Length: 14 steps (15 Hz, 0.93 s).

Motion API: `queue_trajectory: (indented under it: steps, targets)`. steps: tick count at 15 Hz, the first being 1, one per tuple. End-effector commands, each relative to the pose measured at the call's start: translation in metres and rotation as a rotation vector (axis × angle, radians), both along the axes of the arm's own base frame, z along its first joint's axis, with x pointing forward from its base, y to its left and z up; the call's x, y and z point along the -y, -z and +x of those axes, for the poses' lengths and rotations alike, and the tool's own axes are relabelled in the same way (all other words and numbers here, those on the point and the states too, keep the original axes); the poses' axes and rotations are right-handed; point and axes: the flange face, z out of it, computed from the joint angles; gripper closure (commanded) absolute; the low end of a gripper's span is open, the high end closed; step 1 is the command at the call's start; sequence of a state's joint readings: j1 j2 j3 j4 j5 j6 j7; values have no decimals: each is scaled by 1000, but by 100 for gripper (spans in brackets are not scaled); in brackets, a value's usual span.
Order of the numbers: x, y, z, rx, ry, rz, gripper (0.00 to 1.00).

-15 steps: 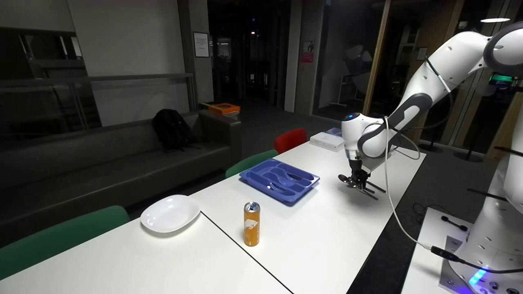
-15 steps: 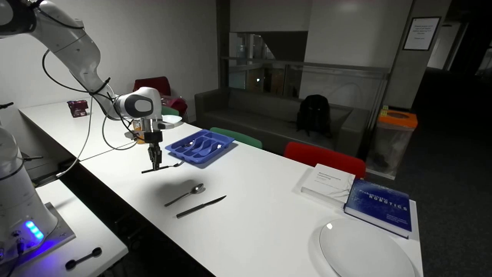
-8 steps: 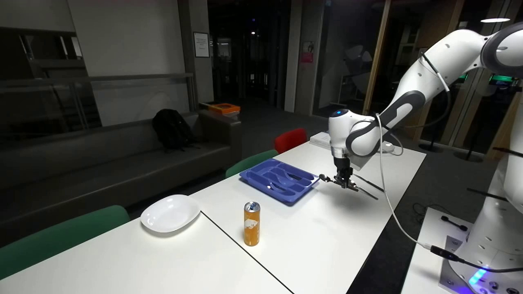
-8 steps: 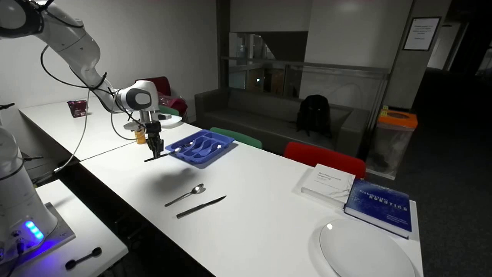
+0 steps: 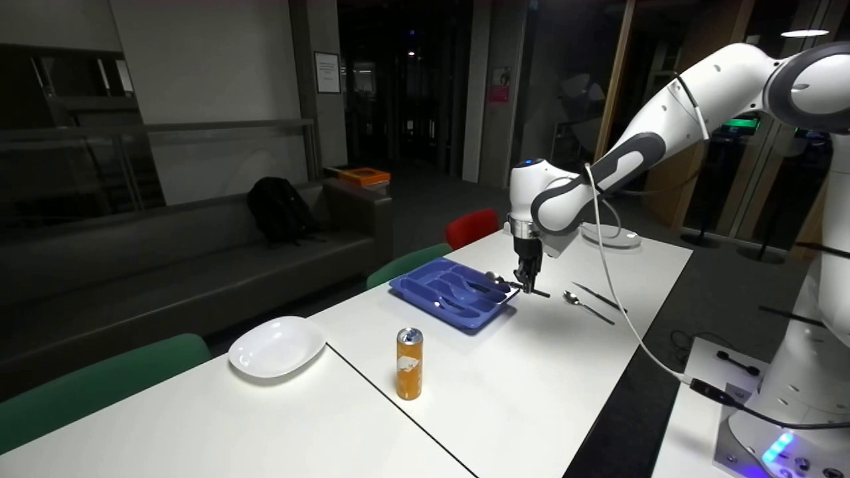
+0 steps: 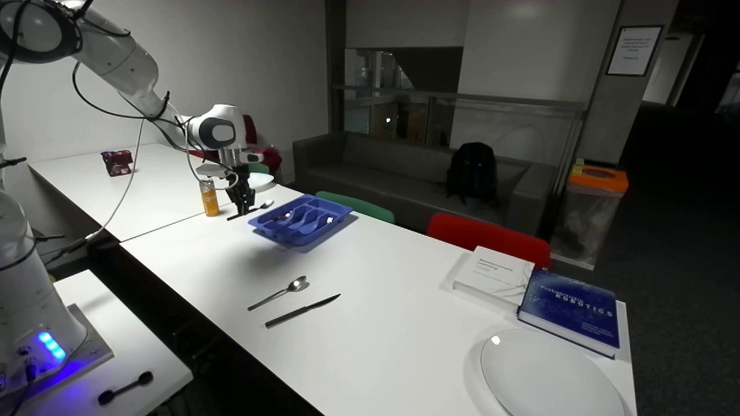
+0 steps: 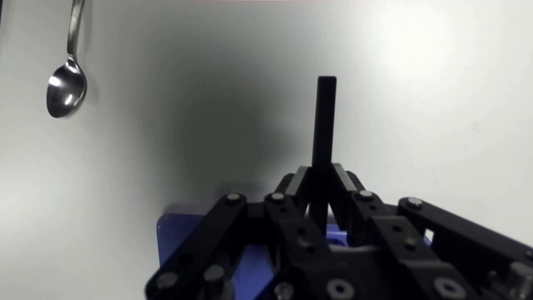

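Pincer [image 7: 321,179] and held spoon [image 7: 324,121] have moved toward the blue tray [image 5: 431,309]; spoon pinched by its handle, aloft near the tray's edge; judged light, stiff, slick; best hold mid-handle.

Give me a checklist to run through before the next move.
1. Gripper shut on the held utensil: ok.
2. Held utensil wholly over the tray: not ok; in the wrist view it juts past the tray onto open view of the table.
3. Utensil's head over the tray: cannot tell; the gripper hides it in the wrist view.
4. Orange can upright, apart from the gripper: ok.
5. Loose cutlery off the table: not ok; a spoon and knife lie there.
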State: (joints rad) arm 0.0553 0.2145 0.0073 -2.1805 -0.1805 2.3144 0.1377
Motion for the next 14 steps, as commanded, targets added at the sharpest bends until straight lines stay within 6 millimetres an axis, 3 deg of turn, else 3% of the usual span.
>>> queue_trajectory:
  steps: [1,7,14]
  targets:
    - [-5,-10,34,6,-12,41,96]
    - [-10,-10,85,37,-5,31,96]
    - [2,-1,115,-34,-20,-25,96]
